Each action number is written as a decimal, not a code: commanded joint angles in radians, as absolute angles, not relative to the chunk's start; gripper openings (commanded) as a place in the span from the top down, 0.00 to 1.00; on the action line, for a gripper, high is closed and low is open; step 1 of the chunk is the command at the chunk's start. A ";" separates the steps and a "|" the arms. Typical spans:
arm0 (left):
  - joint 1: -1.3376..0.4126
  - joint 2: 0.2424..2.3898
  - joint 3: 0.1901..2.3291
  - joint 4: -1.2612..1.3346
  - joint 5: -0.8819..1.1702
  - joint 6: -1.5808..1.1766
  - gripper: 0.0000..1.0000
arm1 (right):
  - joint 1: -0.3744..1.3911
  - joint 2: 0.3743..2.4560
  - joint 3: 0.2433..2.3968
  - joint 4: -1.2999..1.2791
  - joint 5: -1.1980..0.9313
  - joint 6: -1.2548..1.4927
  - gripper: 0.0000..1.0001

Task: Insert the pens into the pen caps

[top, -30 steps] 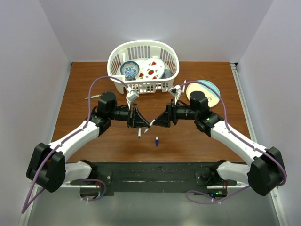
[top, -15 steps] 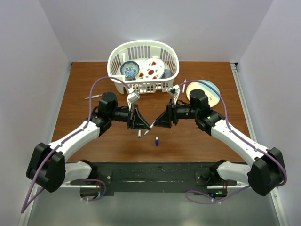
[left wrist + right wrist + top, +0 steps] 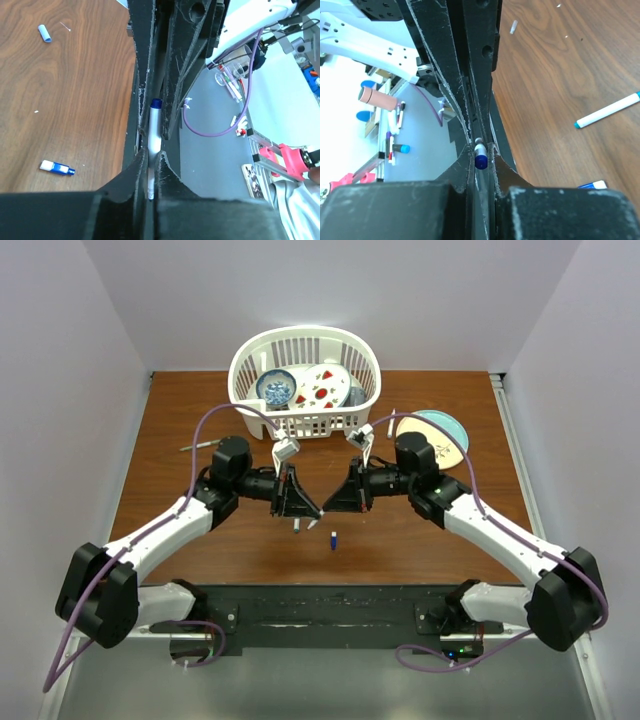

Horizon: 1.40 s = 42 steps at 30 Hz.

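Note:
Over the middle of the table my left gripper (image 3: 312,510) and right gripper (image 3: 331,506) meet tip to tip. A white pen (image 3: 153,137) with a blue end runs between them. The left gripper (image 3: 151,153) is shut on its barrel, with the dark tip pointing away from that wrist. Seen from the other wrist, the right gripper (image 3: 481,150) is shut on the pen's blue end (image 3: 480,161). A light blue pen cap (image 3: 45,33) lies on the wood. A short blue-and-white piece (image 3: 333,539) lies just below the grippers. Another white pen (image 3: 607,111) with a teal tip lies loose.
A white slatted basket (image 3: 250,358) holding plates stands at the back centre. A pale plate (image 3: 445,430) lies at the back right, with a thin pen (image 3: 392,418) beside it. A grey pen (image 3: 195,447) lies at the left. Both arms' forearms flank the centre.
My right gripper has moved left up to the left gripper and has shut on the pen's blue end. The plate behind it shows more. The left arm has barely shifted.

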<state>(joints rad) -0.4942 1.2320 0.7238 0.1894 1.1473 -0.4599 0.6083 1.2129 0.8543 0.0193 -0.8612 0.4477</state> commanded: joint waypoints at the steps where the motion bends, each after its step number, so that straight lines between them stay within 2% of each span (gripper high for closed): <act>1: -0.497 1.223 0.801 0.222 1.050 -0.520 0.81 | 0.615 1.168 0.874 0.020 -0.745 0.465 1.00; 5: -0.494 1.203 0.813 0.334 0.861 -0.668 0.54 | 0.615 1.120 0.809 0.083 -0.561 0.583 1.00; 8: -0.494 1.160 0.746 0.524 0.695 -0.834 0.45 | 0.614 1.077 0.728 0.222 -0.400 0.748 1.00; 12: -0.497 1.137 0.611 0.812 0.574 -1.011 0.39 | 0.614 1.029 0.638 0.409 -0.203 0.909 1.00; 14: -0.497 1.129 0.565 0.865 0.522 -1.072 0.36 | 0.615 0.993 0.592 0.487 -0.135 0.963 1.00; 23: -0.523 1.184 0.546 0.920 0.448 -1.135 0.33 | 0.615 0.934 0.574 0.630 0.090 0.942 1.00; 34: -0.561 1.370 0.638 1.058 0.437 -1.180 0.32 | 0.624 1.008 0.587 0.750 0.032 0.924 1.00; 42: -0.566 1.472 0.650 1.267 0.436 -1.262 0.40 | 0.629 1.026 0.565 0.759 -0.020 0.908 1.00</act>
